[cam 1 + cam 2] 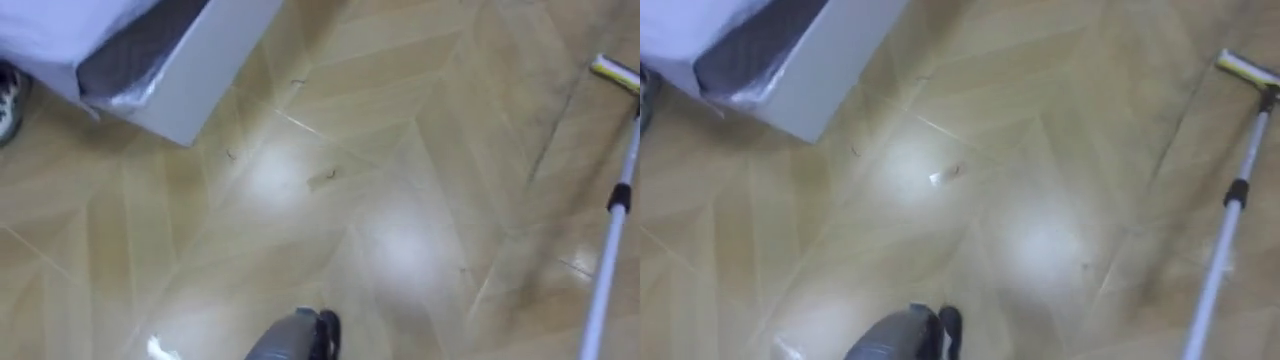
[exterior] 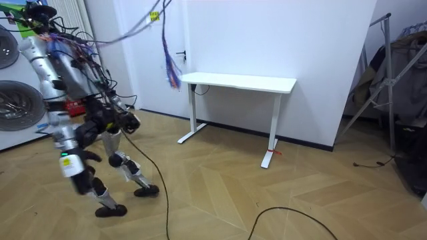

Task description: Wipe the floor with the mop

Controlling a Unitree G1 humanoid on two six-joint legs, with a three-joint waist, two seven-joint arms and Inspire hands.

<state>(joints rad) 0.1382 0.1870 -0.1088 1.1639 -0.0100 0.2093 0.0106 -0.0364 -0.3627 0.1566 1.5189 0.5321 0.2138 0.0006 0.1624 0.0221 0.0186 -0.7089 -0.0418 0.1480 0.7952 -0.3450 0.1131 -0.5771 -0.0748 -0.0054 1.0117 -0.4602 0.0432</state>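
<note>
Left eye view: the mop (image 1: 606,250) slants over the floor (image 1: 400,150), well right of what may be my hand (image 1: 322,332); I cannot tell its grip. Room view: I'm bent forward, toward the room view's left of the table (image 2: 240,82).

The wooden floor (image 1: 420,140), laid in chevron planks, is gleaming smooth and glossy, throwing back pale patches of light. At far left a white panel (image 1: 215,60) is looking smooth and matt, with crinkled clear plastic film (image 1: 135,92) shining at its edge. At right the mop's pole (image 1: 608,250) is showing as smooth pale metal, its head (image 1: 615,70) looking like yellowish cloth. In the room view, the white counter (image 2: 240,81) is appearing smooth and matt.
</note>
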